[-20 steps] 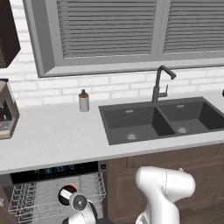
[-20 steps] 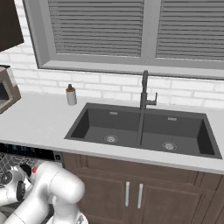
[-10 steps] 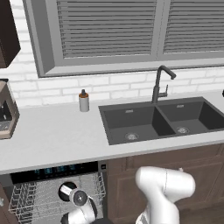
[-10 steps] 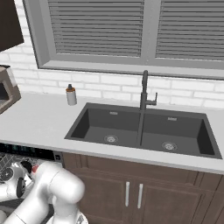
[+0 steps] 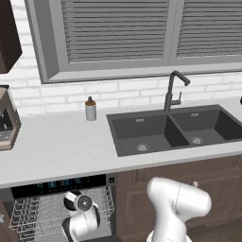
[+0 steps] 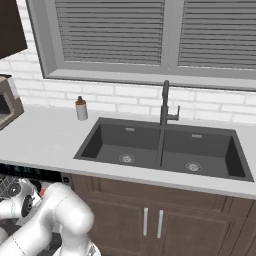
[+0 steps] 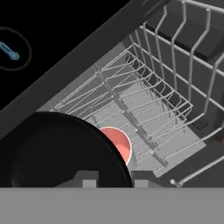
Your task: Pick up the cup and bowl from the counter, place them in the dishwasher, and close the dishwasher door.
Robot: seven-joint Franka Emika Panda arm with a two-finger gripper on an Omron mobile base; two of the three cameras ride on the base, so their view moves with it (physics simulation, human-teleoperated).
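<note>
Close under my hand, the glossy black bowl [image 7: 57, 153] hangs from my gripper above the floor of the dishwasher's white wire rack [image 7: 144, 100]. My gripper [image 7: 114, 180] stands at the bowl's rim, jaws a little apart, with the rim in the gap. The cup [image 7: 119, 143] shows its red inside just behind the bowl, on the rack floor. My wrist [image 5: 82, 212] reaches down into the rack [image 5: 28, 215] below the dishwasher's black control strip [image 5: 61, 183]. The light counter [image 5: 56, 146] above carries neither dish. The dishwasher door is out of view.
A grey soap bottle [image 5: 90, 109] stands by the wall, a coffee machine [image 5: 7, 120] at the counter's left end. The dark double sink [image 5: 175, 127] and its faucet [image 5: 172, 90] lie to the right. Brown cabinets [image 6: 155, 220] run below the sink.
My wrist has shifted only slightly over the rack. Counter, sink and bottle are as before.
</note>
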